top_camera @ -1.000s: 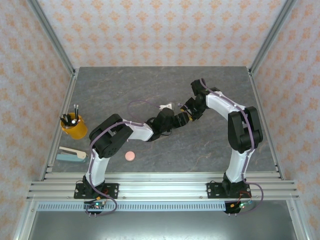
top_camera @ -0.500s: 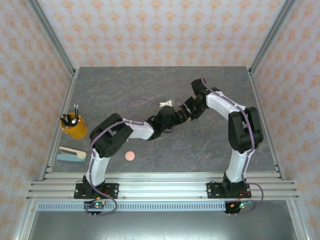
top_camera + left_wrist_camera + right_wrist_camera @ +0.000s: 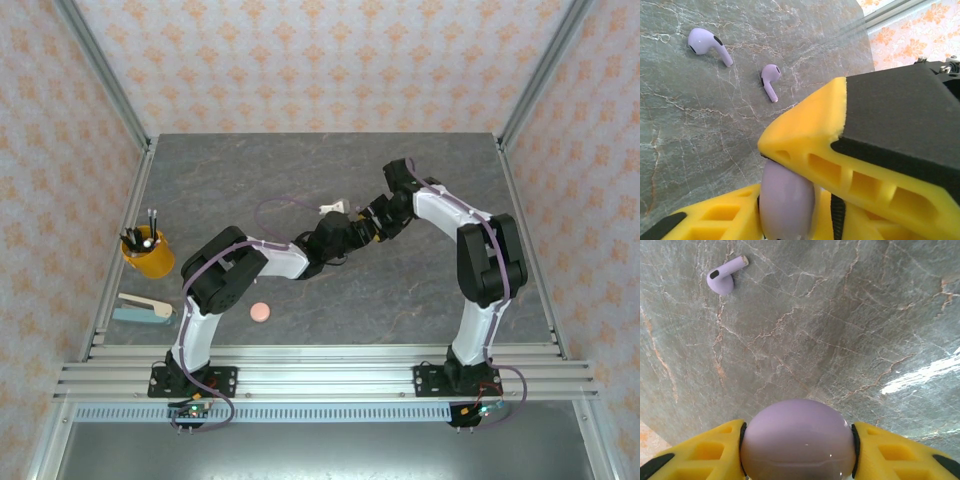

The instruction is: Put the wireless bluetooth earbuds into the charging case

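**Fig. Both arms meeting over the middle of the table; case handling, before insertion.** The right gripper (image 3: 798,430) is holding the purple charging case (image 3: 797,442) across its round body, one yellow finger pressing on each side. The left gripper (image 3: 765,167) is reaching in from the opposite side. Its jaws are standing narrow and pinching the same case edge-on, with the purple shell appearing to touch both fingers. Whether the lid is parting from the body cannot be told from either wrist view.

Two purple earbuds are lying loose on the grey marbled table (image 3: 250,170), outside the case and well apart from it. One earbud (image 3: 707,44) is lying farther from the left gripper, and the other earbud (image 3: 770,80) is lying nearer, beside the first but not touching it. Each is resting on its side with its stem flat on the surface. A pink round case (image 3: 260,312) is sitting alone nearer the arm bases, untouched.

*Step in hand (judgement):* the arms seem to be sharing a two-handed grip on the purple case, most likely to pass it from the right gripper to the left. No earbud is seated yet, so the task looks to be at an early stage.

*Next move (judgement):* the right gripper should be opening to let go while the left is closing on the case and keeping it. A glossy, rounded shell is likely to slip or twist under uneven pressure.
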